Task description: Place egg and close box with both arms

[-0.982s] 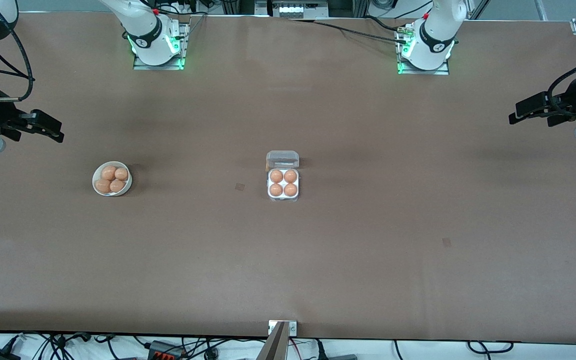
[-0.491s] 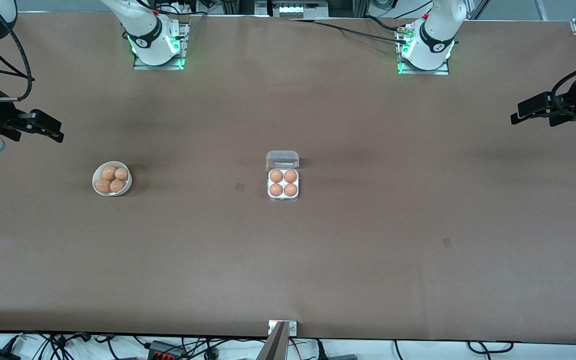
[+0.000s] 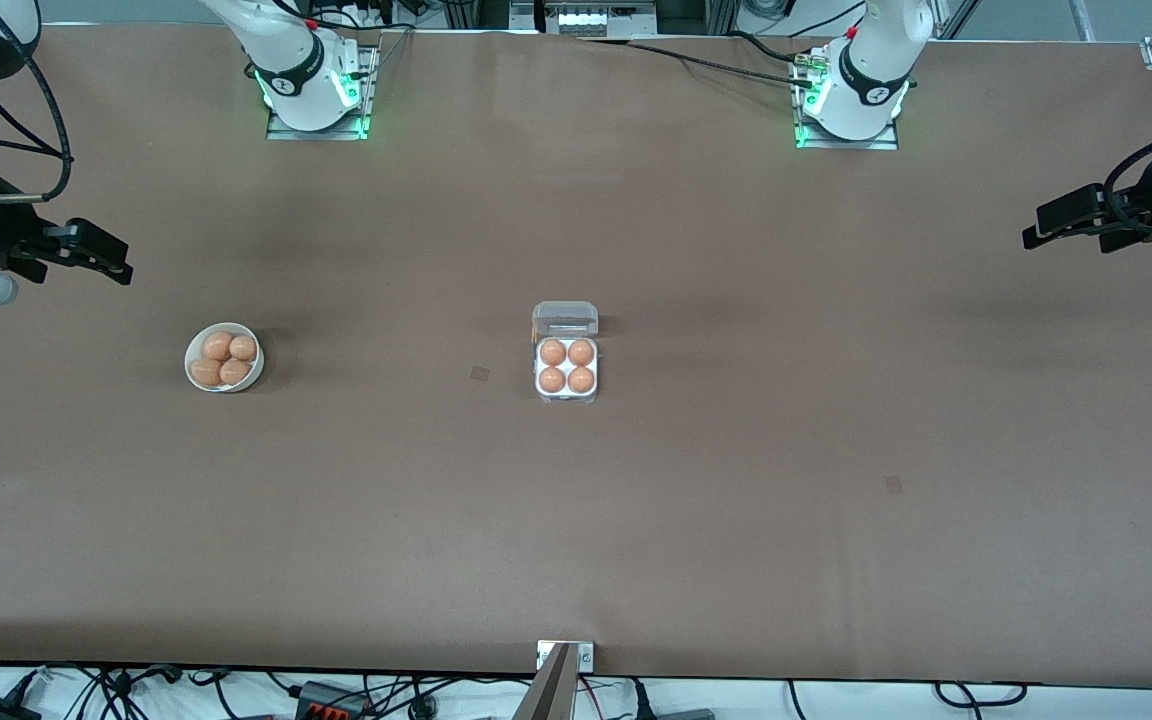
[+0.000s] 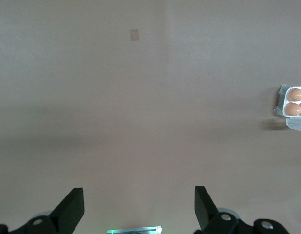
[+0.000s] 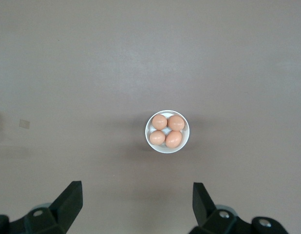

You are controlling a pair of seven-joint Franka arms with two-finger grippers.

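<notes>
The box point(image 3: 566, 378) sits mid-table, a white tray with brown eggs in all of its cells. Its clear lid point(image 3: 565, 319) stands open on the side toward the robot bases. The box also shows at the edge of the left wrist view point(image 4: 294, 102). My left gripper point(image 3: 1041, 226) is open and empty, raised over the left arm's end of the table. My right gripper point(image 3: 111, 263) is open and empty, raised over the right arm's end, near the white bowl point(image 3: 224, 357). In the right wrist view the bowl point(image 5: 167, 131) holds several brown eggs.
Both arm bases point(image 3: 314, 85) point(image 3: 851, 95) stand along the table edge farthest from the front camera. Two small dark marks point(image 3: 479, 374) point(image 3: 893, 485) lie on the brown tabletop. A metal bracket point(image 3: 565, 655) sits at the edge nearest the front camera.
Both grippers have stayed almost still at the table ends. The box, the bowl and the eggs have not moved.
</notes>
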